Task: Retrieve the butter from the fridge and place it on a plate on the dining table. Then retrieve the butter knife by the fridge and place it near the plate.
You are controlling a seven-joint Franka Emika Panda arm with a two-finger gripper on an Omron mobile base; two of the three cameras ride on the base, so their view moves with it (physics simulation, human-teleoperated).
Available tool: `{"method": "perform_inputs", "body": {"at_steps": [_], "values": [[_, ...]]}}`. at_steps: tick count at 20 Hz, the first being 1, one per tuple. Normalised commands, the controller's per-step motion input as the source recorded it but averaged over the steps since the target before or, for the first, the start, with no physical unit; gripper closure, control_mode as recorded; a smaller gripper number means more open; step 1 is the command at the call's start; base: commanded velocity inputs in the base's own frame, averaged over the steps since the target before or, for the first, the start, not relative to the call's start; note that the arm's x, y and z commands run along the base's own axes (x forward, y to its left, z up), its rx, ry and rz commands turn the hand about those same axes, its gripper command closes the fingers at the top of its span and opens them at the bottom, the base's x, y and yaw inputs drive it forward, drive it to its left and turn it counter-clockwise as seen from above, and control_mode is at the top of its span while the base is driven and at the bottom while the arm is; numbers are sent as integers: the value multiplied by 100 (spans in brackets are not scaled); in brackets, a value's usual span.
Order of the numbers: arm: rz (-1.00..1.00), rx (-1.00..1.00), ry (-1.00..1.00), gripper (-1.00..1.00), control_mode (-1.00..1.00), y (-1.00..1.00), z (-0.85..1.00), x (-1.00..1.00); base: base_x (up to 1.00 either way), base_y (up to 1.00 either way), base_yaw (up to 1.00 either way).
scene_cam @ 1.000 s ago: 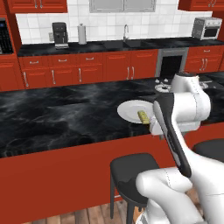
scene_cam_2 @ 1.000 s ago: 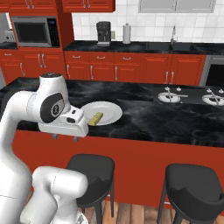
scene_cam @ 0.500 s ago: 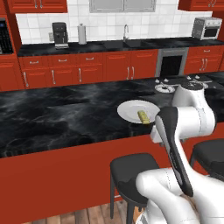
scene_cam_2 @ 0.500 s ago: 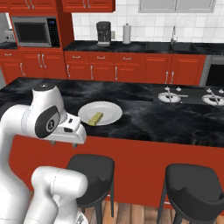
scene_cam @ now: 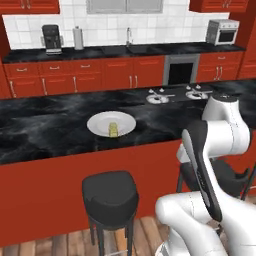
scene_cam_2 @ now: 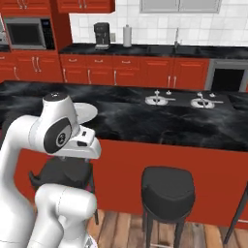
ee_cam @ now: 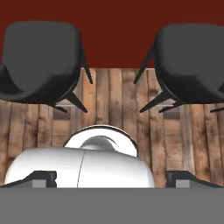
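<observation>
Your claw [ee_cam: 111,181] stands wide and holds nothing: in the hand view its two dark tips sit far apart at the lower left and lower right of the frame, with nothing between them. It looks straight down at the wooden floor [ee_cam: 113,109], with two black stools [ee_cam: 41,61] at the upper left and upper right and the table's red side across the top edge.

In the left base view, the arm is folded low at the lower right, below and in front of the table [scene_cam: 45,130]. The butter [scene_cam: 113,129] lies on the plate [scene_cam: 97,122] in the centre of that frame, up and to the left of the arm, well apart from it. Its long axis I cannot tell at this size.

Judgement: the butter half of the task looks done. The coming move turns on the butter knife by the fridge. I can identify neither in these pictures, so its bearing from your claw cannot be stated. Expect to drive the base before any reach.

In the right base view, the plate's rim [scene_cam_2: 87,111] shows just behind the arm's upper joint at centre left.
</observation>
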Motion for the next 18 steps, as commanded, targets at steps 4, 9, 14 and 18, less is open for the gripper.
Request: {"method": "perform_inputs", "body": {"at_steps": [4,9,14,18], "values": [[0,0,0,-100,100,0,0,0,-54,-100,-2],[0,0,0,-100,100,0,0,0,-1,-100,-11],[0,0,0,-100,100,0,0,0,4,-100,-8],[0,0,0,-100,100,0,0,0,25,-100,-5]]}}
